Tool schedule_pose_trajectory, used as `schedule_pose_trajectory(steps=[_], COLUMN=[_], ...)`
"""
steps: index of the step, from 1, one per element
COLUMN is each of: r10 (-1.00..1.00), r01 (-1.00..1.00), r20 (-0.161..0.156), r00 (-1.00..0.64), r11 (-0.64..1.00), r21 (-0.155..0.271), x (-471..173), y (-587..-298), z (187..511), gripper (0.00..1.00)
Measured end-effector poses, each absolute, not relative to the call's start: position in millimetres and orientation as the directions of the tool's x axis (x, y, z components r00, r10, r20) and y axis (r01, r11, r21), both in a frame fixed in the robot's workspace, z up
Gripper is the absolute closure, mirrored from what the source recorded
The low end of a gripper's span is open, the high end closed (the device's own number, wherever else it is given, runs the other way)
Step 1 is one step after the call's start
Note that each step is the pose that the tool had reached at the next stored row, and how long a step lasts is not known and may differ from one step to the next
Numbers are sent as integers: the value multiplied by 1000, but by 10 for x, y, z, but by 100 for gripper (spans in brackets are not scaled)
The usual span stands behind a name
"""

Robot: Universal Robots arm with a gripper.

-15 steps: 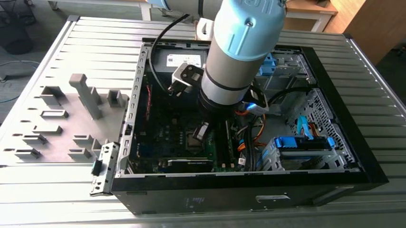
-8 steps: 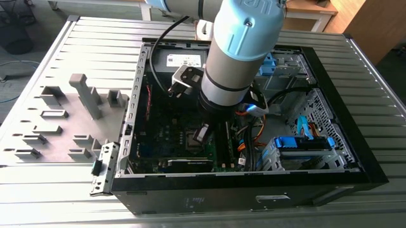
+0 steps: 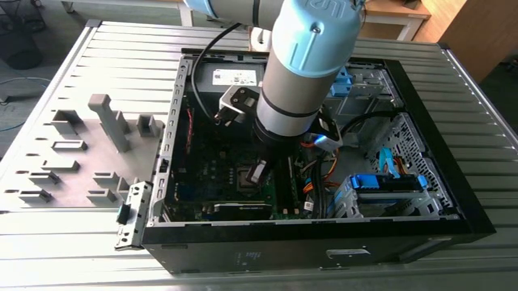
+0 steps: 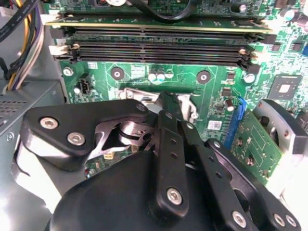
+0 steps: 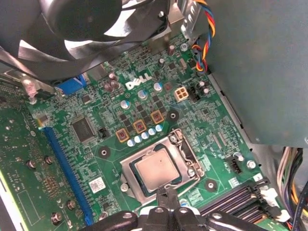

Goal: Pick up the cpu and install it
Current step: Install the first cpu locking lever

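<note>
Setting: robotics lab or assembly workshop. Evidence: a robot arm [image 3: 304, 73] is reaching into an open PC case [image 3: 324, 242] that is lying on a ribbed metal table [image 3: 81, 242]; grey fixtures [image 3: 89, 151] are standing on a plate at the exterior view's left; loose cables [image 3: 16, 85] are trailing over the floor beyond; wooden furniture [image 3: 469, 30] is showing at the far corner.
</note>
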State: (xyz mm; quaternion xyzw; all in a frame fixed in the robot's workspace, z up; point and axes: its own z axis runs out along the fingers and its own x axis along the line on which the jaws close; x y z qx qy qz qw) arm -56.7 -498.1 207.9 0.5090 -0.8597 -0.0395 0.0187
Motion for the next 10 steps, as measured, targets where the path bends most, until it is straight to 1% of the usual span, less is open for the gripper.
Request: schedule_pose_trajectory(steps=[10], r10=[-877], r01=[-874], r20=[1], r00=[-481], r11=[479], r21=[82], x=[-565], y=[-5010], z=[2052], gripper=[89])
